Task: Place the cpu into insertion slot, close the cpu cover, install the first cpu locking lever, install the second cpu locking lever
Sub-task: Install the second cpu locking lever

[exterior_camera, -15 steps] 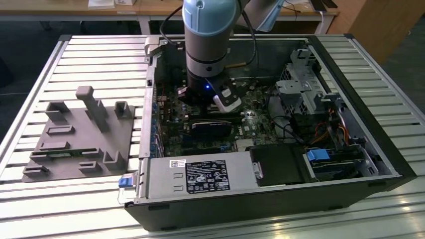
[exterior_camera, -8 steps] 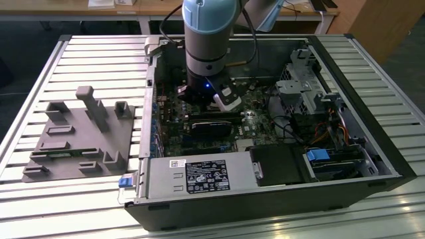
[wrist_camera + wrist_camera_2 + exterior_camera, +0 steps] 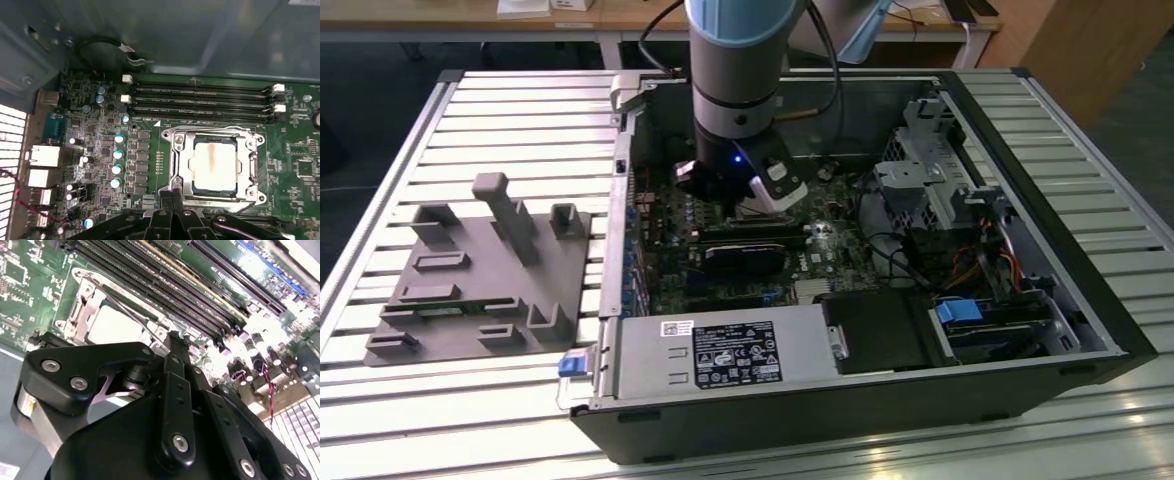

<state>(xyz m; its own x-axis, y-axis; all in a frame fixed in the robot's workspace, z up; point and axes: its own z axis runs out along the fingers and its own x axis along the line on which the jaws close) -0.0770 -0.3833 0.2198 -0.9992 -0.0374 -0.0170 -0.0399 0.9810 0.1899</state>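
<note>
First wrist view: claw (image 3: 172, 196), tips together, at cpu cover (image 3: 216, 135) edge.

CPU seated, cover down.
You see the cpu (image 3: 215, 162), pale metal top with a faint brown streak, flat in the slot (image 3: 196, 186), the silvery cover (image 3: 176, 157) closed around it.

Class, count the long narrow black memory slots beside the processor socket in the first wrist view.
4 long black memory slots, stacked parallel beside the silvery metal cpu cover, on its side away from the gripper; none seem hidden.
</note>
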